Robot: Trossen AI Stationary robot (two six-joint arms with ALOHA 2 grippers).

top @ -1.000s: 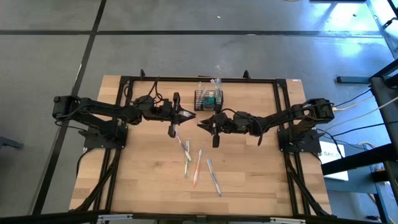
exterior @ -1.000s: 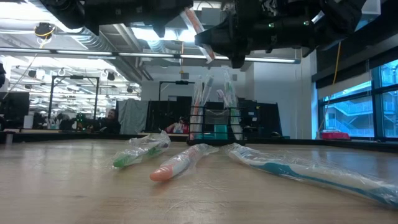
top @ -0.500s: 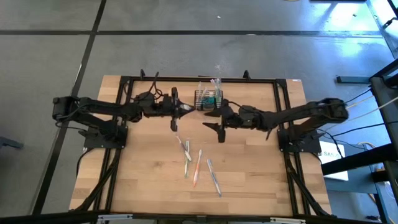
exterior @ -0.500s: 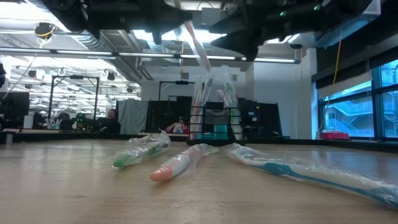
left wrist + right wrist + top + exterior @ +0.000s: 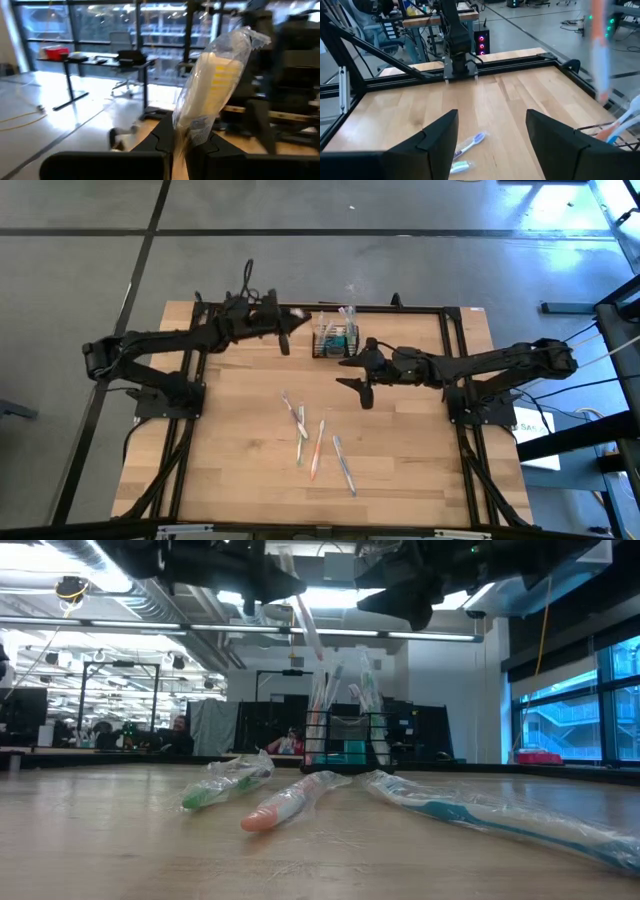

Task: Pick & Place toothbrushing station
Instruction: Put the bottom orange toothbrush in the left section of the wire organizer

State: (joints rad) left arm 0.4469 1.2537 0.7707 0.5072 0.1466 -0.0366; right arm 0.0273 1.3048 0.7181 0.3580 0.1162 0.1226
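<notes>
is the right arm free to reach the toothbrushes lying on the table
Probably yes: the right gripper is open and empty, hovering above bare wood, with nothing between it and the loose toothbrushes nearby.

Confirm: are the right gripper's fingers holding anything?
No. In the right wrist view the right gripper has its fingers spread wide, with only the table and toothbrushes lying on it showing between them.

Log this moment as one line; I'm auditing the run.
left gripper: shut on wrapped toothbrush, beside caddy | right gripper: jaws open, empty | four toothbrushes on table
</notes>
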